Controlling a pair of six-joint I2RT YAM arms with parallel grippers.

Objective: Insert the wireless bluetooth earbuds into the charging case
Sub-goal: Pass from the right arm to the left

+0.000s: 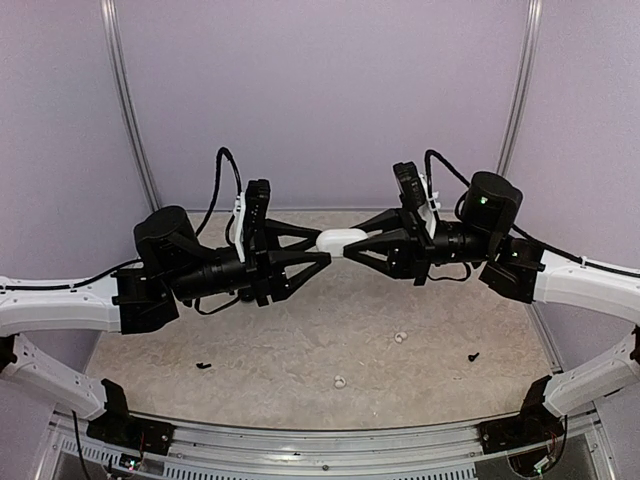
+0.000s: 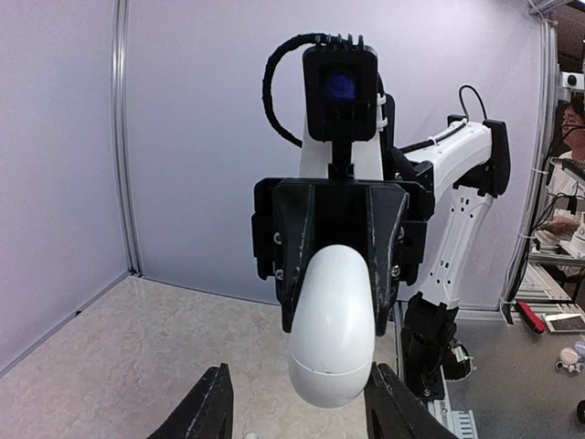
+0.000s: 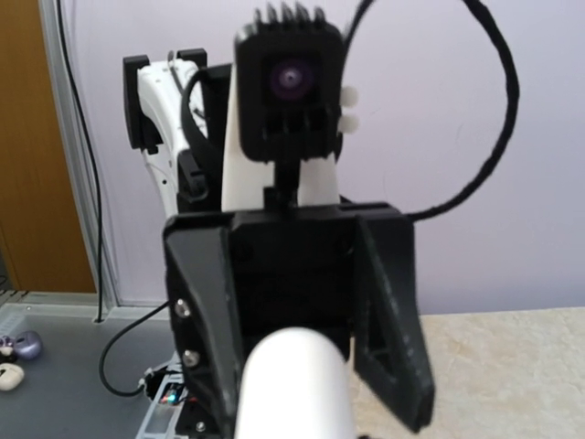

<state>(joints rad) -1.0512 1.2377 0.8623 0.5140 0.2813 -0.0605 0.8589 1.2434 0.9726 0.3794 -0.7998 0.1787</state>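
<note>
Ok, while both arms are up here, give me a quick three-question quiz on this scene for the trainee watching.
1. Where is the charging case? A: set down. B: in the air between the left gripper and the right gripper. C: out of view.
2. How many earbuds lie loose on the table?
3. True or false: the right gripper is open and empty.
Key: 1 B. 2 Two. 3 False, it is shut on the charging case.

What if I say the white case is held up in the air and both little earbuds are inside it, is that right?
No. The white case is held up in the air, but both earbuds lie outside it on the table, as the top view shows.
</note>
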